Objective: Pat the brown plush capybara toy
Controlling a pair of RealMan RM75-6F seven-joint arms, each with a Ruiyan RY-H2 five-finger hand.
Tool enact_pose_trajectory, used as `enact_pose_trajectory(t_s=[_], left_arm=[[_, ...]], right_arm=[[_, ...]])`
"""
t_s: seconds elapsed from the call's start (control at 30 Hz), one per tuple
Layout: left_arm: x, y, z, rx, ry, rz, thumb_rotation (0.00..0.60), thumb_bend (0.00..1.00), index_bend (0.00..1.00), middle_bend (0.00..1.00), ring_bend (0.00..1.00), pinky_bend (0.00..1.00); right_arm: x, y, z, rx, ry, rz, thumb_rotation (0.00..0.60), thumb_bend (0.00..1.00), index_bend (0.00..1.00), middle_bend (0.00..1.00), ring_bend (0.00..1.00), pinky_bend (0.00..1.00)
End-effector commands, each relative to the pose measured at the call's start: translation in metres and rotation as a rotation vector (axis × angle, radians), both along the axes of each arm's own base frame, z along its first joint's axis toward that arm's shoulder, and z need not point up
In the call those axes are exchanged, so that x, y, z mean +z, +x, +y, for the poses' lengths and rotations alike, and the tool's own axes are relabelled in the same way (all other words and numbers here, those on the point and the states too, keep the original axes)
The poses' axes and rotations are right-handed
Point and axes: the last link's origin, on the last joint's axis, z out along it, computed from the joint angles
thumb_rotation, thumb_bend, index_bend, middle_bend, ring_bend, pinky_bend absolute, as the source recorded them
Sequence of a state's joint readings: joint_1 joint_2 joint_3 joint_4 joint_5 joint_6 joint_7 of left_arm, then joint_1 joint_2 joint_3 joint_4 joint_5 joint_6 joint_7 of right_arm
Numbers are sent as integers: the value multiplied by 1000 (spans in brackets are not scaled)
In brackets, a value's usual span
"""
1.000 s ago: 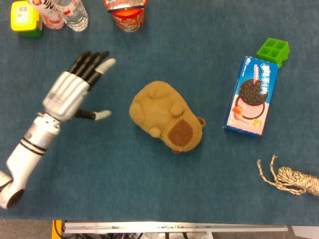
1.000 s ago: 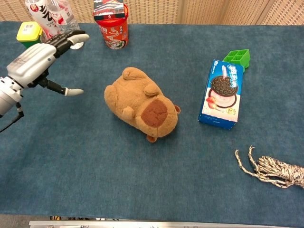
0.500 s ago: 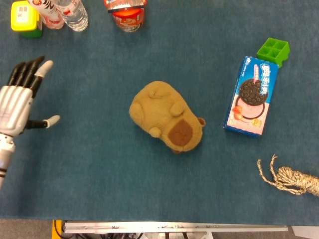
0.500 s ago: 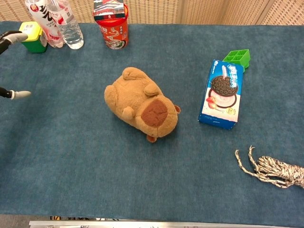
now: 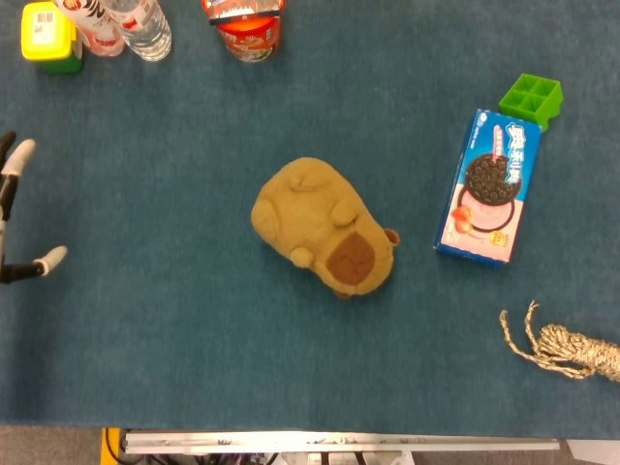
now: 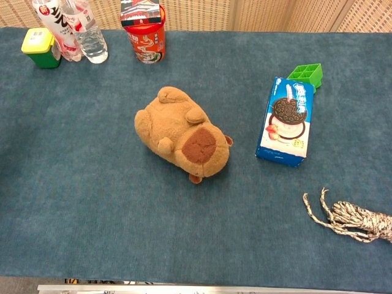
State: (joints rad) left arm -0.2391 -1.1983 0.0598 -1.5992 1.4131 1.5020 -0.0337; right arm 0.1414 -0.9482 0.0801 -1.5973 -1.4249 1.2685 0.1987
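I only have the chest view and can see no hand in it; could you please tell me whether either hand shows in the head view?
Observer: Yes, the left hand shows at the far left edge of the head view, mostly cut off by the frame.
Operator: Thank you. Is it touching the toy?
Observer: No, it is well apart from the brown plush capybara, with bare blue table between them.
Operator: Is it holding anything?
Observer: Nothing that shows; its visible fingertips are spread apart with only table between them.
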Motion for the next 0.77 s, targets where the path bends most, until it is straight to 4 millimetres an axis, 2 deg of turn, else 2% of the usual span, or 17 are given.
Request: enact_pose_trajectory(t_s=[0.03, 0.43, 0.77], left_arm=[[4, -2, -10, 9, 16, 23, 600, 38, 45, 0, 0, 0], [14, -7, -41, 48, 67, 37, 600, 38, 45, 0, 0, 0], [17, -7, -52, 70, 75, 30, 600, 38, 45, 0, 0, 0]], right_arm=[[-3, 5, -1, 41, 3, 7, 600, 0, 354, 354, 231, 181], [-11, 17, 1, 116, 5, 18, 600, 0, 354, 354, 232, 181], [-15, 25, 0, 155, 18, 16, 600, 0, 354, 354, 232, 181]])
